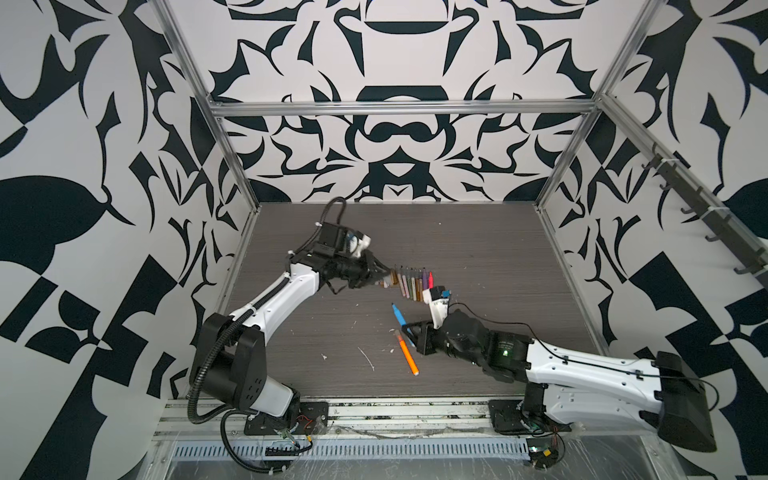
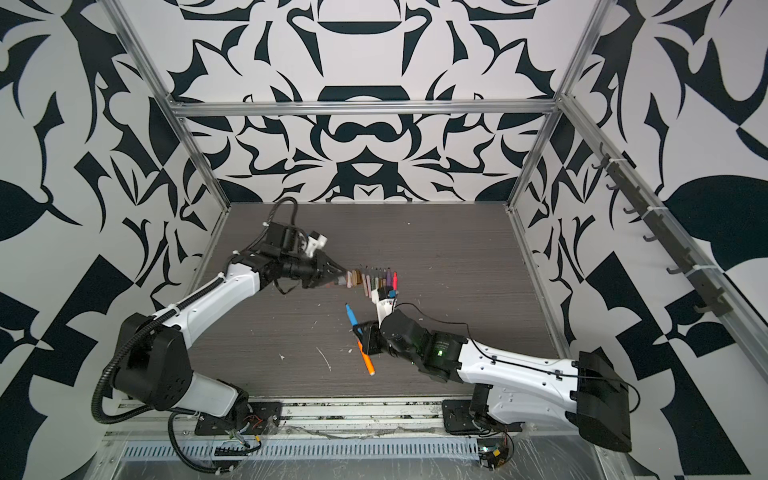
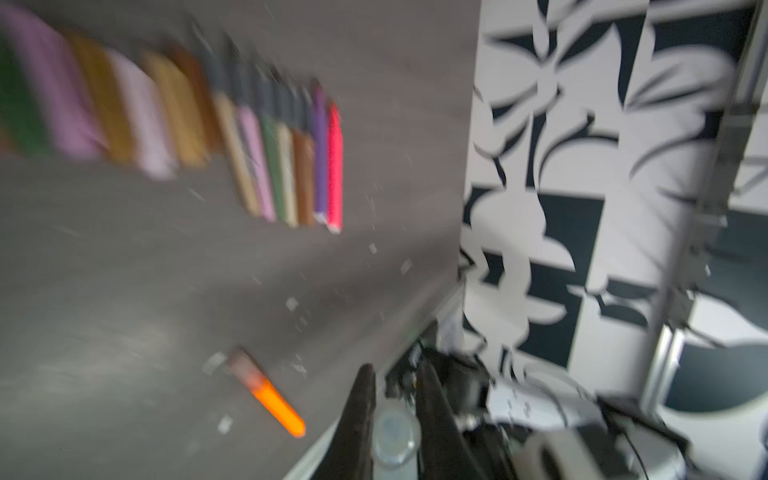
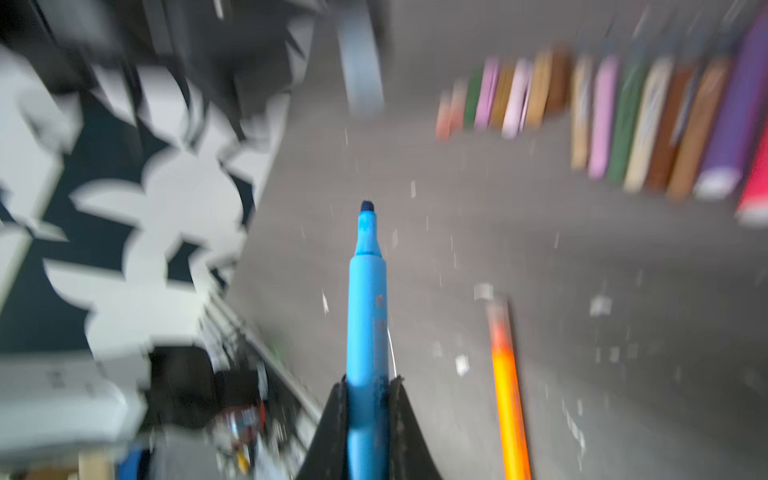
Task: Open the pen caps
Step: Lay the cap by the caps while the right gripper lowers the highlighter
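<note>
On the worktop [image 1: 478,249] a row of pens [image 1: 413,284] is laid side by side, tips pointing away from the arms, with the caps [image 1: 390,280] ranked at its left end. The uncapped blue pen [image 1: 399,314] is clamped by its rear in the right gripper [image 4: 368,380], its long axis aimed left of the row, which is judged nearer that arm. The left gripper [image 1: 384,272] is pinched narrow beside the caps, on what is taken for a pale cap [image 3: 395,432].

The right arm's fingers [image 2: 360,330] clamp the blue pen [image 2: 351,314] near the orange pen [image 2: 367,362].
</note>
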Motion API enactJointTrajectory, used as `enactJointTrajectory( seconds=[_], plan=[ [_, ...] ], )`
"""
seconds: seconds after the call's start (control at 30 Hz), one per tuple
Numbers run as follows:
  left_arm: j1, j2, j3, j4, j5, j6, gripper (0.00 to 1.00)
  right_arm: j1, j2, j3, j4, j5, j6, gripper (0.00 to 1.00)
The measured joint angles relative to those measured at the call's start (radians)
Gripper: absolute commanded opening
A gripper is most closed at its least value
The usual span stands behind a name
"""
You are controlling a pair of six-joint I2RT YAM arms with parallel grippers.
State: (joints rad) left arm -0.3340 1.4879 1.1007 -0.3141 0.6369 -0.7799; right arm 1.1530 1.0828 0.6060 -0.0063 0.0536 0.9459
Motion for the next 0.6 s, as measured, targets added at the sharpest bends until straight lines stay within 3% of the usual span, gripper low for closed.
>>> enactJointTrajectory(
  seconds=[0.07,0.17,0.6],
  plan=[
    [0.085,0.0,0.012,0.025,-0.067,0.006,0.0,0.016,0.023,-0.02,-0.038,-0.044,0.003,0.0],
    [0.13,0.0,0.027,0.03,-0.108,0.011,0.0,0.018,0.028,-0.046,-0.074,-0.071,0.01,0.0],
    [0.125,0.001,0.024,0.039,-0.113,0.043,0.0,0.018,-0.037,-0.05,-0.168,-0.058,0.011,0.0]
  ],
)
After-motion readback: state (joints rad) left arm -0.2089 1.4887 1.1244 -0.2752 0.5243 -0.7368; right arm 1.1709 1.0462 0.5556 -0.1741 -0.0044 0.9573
